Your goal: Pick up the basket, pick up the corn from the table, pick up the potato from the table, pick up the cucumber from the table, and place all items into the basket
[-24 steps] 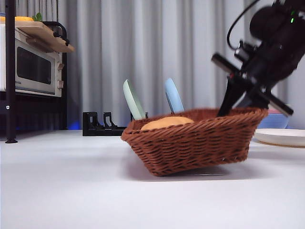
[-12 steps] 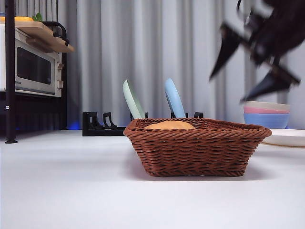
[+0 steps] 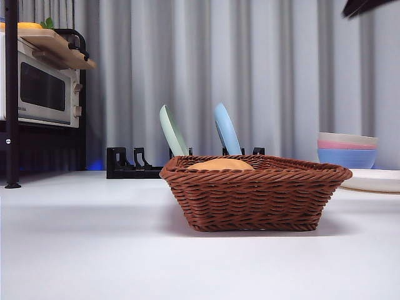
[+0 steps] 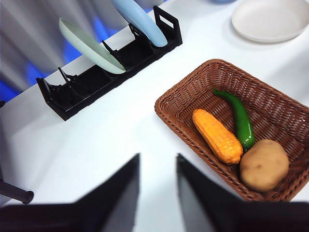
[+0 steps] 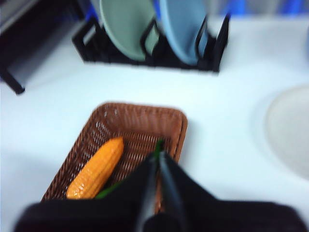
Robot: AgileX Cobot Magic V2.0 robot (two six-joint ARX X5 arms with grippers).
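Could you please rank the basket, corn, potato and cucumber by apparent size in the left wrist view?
1. basket
2. corn
3. cucumber and potato: unsure; the cucumber looks longer but thinner, and the potato lies nearer the camera.

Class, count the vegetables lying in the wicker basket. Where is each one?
3, all in the basket: the corn on the dish rack's side, the cucumber touching it, and the potato against their ends. None looks hidden.

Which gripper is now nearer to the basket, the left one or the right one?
Right. The right gripper hangs high up, to the right of the basket; the left gripper hangs over the table beside it.
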